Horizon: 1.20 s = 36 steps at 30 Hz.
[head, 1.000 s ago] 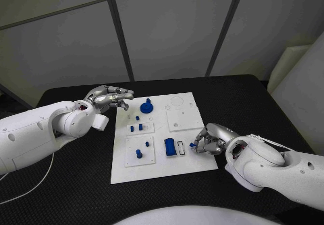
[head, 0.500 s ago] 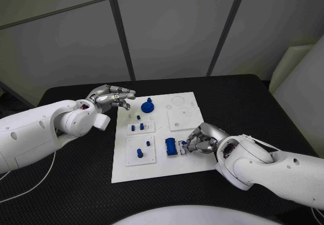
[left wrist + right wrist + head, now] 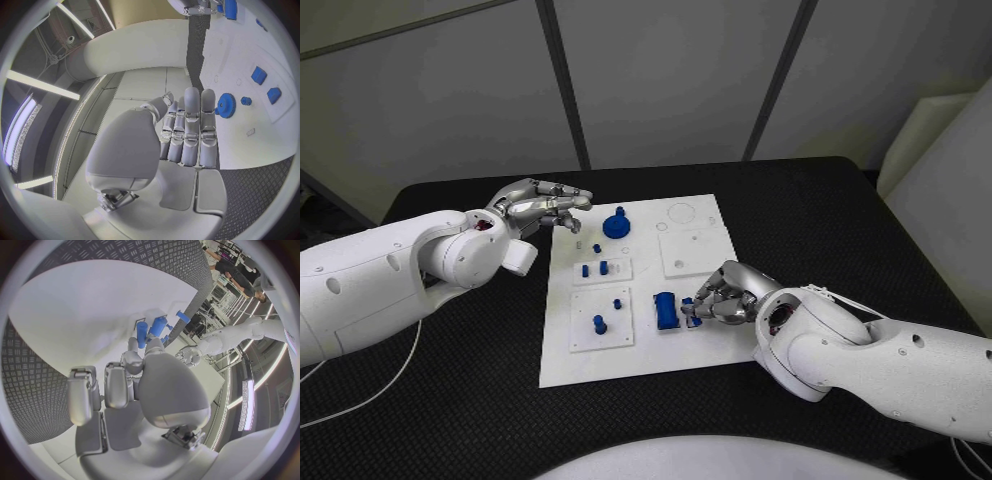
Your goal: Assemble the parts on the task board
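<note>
Black table (image 3: 819, 215) bears white task board (image 3: 697, 355); right hand (image 3: 721, 297) pinches blue part (image 3: 691, 306); left hand (image 3: 538, 205) curled, empty.

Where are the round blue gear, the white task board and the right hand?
round blue gear (image 3: 615, 227), head view, its toothed disc.
white task board (image 3: 639, 362), head view, bare near edge.
right hand (image 3: 714, 300), head view, its knuckles.

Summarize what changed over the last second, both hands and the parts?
The right hand moved left across the task board and now sits against the large blue block, holding a small blue part beside it. The left hand stayed curled at the board's far left corner, beside the blue gear. The other parts did not move.
</note>
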Each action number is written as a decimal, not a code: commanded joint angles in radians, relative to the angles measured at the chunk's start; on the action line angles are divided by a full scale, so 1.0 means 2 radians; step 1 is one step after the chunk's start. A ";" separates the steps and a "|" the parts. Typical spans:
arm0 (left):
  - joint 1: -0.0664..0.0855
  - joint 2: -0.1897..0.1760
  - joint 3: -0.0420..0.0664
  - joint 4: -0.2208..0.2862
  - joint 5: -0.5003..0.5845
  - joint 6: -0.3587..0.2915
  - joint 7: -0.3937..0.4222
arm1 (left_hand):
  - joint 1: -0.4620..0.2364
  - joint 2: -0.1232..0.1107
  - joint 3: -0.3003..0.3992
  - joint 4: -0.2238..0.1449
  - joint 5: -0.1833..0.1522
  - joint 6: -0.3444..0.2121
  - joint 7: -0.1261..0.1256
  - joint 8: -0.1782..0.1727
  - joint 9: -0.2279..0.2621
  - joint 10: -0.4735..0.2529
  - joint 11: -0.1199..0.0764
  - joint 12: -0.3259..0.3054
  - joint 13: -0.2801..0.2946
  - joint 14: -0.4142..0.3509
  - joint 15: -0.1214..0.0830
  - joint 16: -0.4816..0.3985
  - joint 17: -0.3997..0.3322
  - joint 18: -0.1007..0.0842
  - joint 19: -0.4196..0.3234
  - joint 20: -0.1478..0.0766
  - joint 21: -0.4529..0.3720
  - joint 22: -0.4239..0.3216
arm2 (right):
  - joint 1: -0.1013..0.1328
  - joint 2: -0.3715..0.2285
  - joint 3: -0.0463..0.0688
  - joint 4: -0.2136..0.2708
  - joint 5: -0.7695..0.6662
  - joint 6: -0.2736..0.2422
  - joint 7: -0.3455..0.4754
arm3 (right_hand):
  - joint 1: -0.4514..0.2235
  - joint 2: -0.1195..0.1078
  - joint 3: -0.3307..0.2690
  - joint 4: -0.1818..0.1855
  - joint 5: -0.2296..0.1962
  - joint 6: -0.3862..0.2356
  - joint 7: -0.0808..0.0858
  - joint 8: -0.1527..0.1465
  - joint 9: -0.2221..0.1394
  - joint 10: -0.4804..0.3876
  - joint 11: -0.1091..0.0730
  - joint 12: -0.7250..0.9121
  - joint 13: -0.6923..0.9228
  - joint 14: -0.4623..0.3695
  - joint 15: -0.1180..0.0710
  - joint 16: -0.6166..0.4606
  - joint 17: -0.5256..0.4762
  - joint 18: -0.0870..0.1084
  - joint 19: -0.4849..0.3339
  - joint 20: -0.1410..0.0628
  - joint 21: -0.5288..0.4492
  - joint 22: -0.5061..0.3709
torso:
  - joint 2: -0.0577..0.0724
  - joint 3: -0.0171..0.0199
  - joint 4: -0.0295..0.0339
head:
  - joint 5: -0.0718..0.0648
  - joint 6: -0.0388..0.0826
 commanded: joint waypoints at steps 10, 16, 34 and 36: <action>0.001 0.000 0.000 0.001 0.002 0.008 -0.001 | -0.004 0.000 -0.002 0.000 -0.003 -0.001 0.003 -0.003 0.001 -0.002 0.001 -0.003 0.001 -0.004 0.001 -0.003 -0.001 0.001 -0.003 0.001 -0.003 -0.001 | 0.001 0.006 0.000 -0.001 -0.041 0.021 -0.019 | -0.012 -0.002 -0.007 0.013 -0.007 0.015 -0.003 0.005 0.007 0.003 -0.003 0.001 -0.001 0.021 -0.005 0.000 -0.002 -0.007 0.052 -0.005 0.002 0.132 | -0.001 -0.0002 -0.0001 | 0.000 -0.002; 0.001 0.000 0.000 0.001 0.002 0.008 -0.002 | -0.004 0.000 -0.002 0.000 -0.003 -0.001 0.003 -0.003 0.001 -0.002 0.001 -0.003 0.001 -0.004 0.001 -0.003 -0.001 0.001 -0.003 0.001 -0.003 -0.001 | 0.001 0.007 0.000 -0.002 -0.054 0.024 -0.020 | -0.020 0.001 -0.012 0.014 -0.046 0.017 -0.003 0.005 0.012 0.004 -0.003 0.000 -0.001 0.021 -0.005 -0.002 -0.003 -0.007 0.052 -0.006 0.002 0.132 | -0.001 0.0002 -0.0004 | 0.001 -0.002; 0.001 -0.001 0.000 0.001 0.002 0.010 -0.004 | -0.004 0.000 -0.002 0.000 -0.003 -0.002 0.003 -0.003 0.001 -0.003 0.001 -0.003 0.001 -0.004 0.001 -0.003 -0.001 0.001 -0.003 0.001 -0.003 -0.002 | 0.001 0.003 0.000 -0.003 -0.097 0.039 -0.023 | 0.016 -0.010 -0.015 -0.010 -0.069 0.018 -0.005 0.003 0.024 0.003 -0.005 0.000 0.001 0.021 -0.007 -0.002 -0.002 -0.007 0.052 -0.007 0.002 0.132 | -0.001 0.0003 -0.0003 | 0.000 -0.004; 0.001 -0.001 0.000 0.001 0.002 0.010 -0.005 | -0.004 0.000 -0.002 0.000 -0.003 -0.002 0.003 -0.003 0.001 -0.003 0.001 -0.004 0.001 -0.004 0.001 -0.003 -0.001 0.001 -0.003 0.001 -0.003 -0.002 | 0.001 0.003 0.000 -0.003 -0.099 0.041 -0.023 | 0.021 -0.010 -0.015 -0.012 -0.070 0.018 -0.006 0.003 0.025 0.003 -0.005 0.000 0.001 0.021 -0.007 -0.002 -0.002 -0.007 0.052 -0.007 0.002 0.132 | -0.001 0.0003 -0.0002 | 0.000 -0.004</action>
